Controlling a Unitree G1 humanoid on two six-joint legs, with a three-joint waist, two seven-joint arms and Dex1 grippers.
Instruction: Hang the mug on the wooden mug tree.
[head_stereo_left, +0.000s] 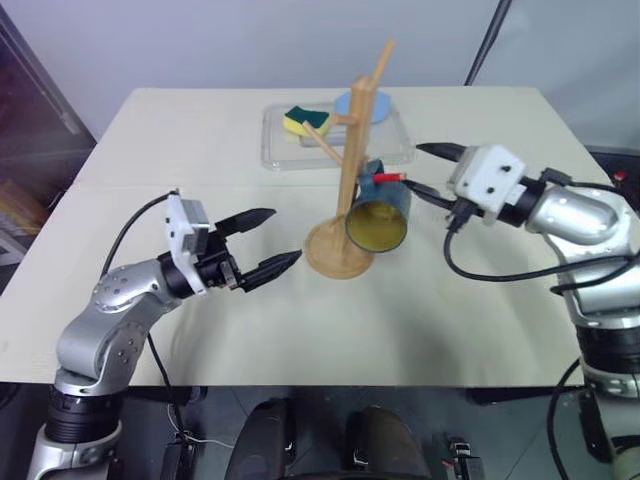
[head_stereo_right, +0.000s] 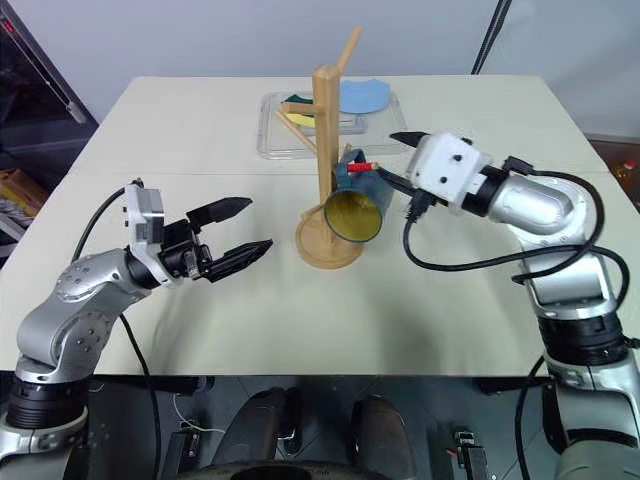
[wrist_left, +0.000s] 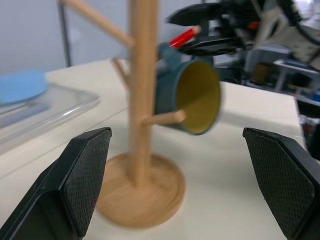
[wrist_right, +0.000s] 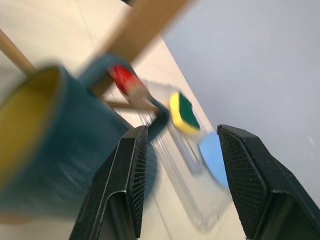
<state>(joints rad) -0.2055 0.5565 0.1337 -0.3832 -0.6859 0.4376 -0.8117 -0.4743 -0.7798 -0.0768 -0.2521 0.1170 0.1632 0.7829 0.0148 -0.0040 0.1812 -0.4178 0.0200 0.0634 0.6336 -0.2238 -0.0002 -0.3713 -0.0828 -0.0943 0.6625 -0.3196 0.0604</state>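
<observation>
Your mug hangs by its handle on a red-tipped peg of the wooden mug tree, mid-table. The right gripper sits close with fingers apart, as are the left gripper's; clip the mug while withdrawing and it could slide off.

One mug, one wooden mug tree, one clear tray, one sponge, one blue disc and two grippers, left and right, are counted.

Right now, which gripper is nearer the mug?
The right. The right gripper sits open right beside the mug, which hangs on the wooden mug tree; the left gripper is open, farther off beyond the tree's base.
</observation>
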